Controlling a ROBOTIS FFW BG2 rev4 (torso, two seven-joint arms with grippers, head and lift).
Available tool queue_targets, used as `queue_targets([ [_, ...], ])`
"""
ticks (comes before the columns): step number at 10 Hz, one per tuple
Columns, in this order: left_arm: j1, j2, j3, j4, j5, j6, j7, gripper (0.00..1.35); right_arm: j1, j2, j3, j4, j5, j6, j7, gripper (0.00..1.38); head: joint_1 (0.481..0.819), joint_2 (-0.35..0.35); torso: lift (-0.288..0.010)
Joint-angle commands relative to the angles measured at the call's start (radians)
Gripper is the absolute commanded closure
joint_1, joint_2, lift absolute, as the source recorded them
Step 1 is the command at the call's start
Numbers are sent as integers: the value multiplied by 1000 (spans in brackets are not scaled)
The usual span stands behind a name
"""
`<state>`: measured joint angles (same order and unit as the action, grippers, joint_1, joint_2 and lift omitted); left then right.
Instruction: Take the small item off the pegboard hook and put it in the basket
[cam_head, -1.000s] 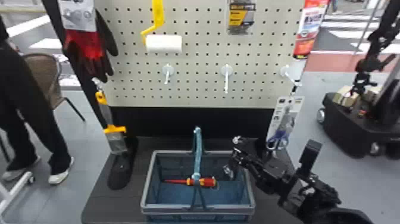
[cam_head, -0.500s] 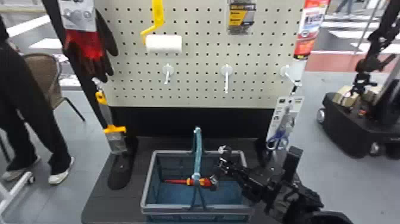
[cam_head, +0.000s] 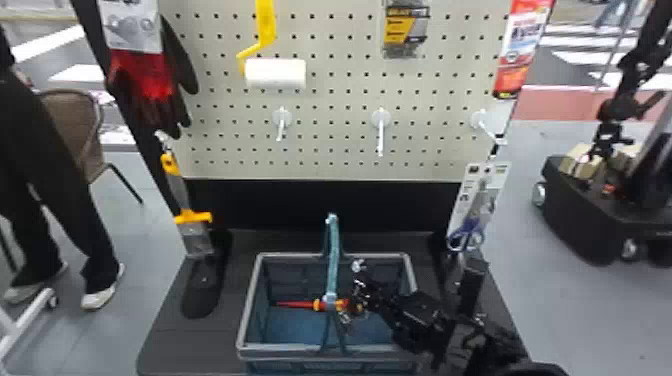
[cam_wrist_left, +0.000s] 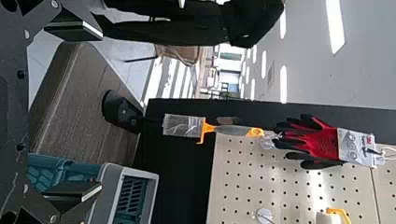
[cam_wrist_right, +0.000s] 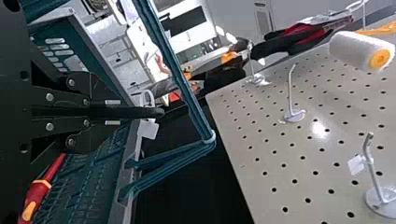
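**Small item (cam_wrist_right: 148, 129) in my right claw (cam_head: 354, 302), over the basket (cam_head: 249, 300)**

I have my right claw shut, its two flat fingers pressed close, with the small item caught at their tips. In my right wrist view its pale loop shows on one side of the fingers and its white tag on the other, both right up against them. From my head I see claw and item within the basket's outline, by the upright handle (cam_head: 334, 250); whether the item touches the bottom I cannot tell. The red-and-yellow screwdriver (cam_head: 295, 304) lies in the basket, its grip just beside my fingertips or under them. My left claw (cam_wrist_left: 100, 112) is spread wide, nothing between its fingers, facing the pegboard's left side.
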<state>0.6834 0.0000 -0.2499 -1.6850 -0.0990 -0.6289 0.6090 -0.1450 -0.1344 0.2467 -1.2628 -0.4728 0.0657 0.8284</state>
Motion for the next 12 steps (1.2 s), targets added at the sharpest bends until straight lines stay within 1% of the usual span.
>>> queue_targets([
  [1,-2,-3,0,2,1,0,0,168,-3,-1,5,20,-6,-6,0,1096,549,0,-100],
  [2,-2,-3,0,2,1,0,0,168,-3,-2,5,22,-9,-7,0,820,549,0,-100],
  [3,-2,-3,0,0,1,0,0,168,-3,-2,5,22,-10,-14,0,496,549,0,-100],
  [4,-2,-3,-2,2,1,-2,0,168,-3,-2,3,22,-12,-20,0,257,549,0,-100],
  [5,-2,-3,-2,0,1,-2,0,168,-5,-2,3,22,-14,-21,0,94,549,0,-100],
  [7,-2,-2,0,2,1,-2,0,168,-5,-4,3,20,-14,-21,0,121,549,0,-100],
  [12,-2,-3,-2,2,-1,-2,0,168,-5,-4,2,0,-9,-23,0,122,549,0,-100],
])
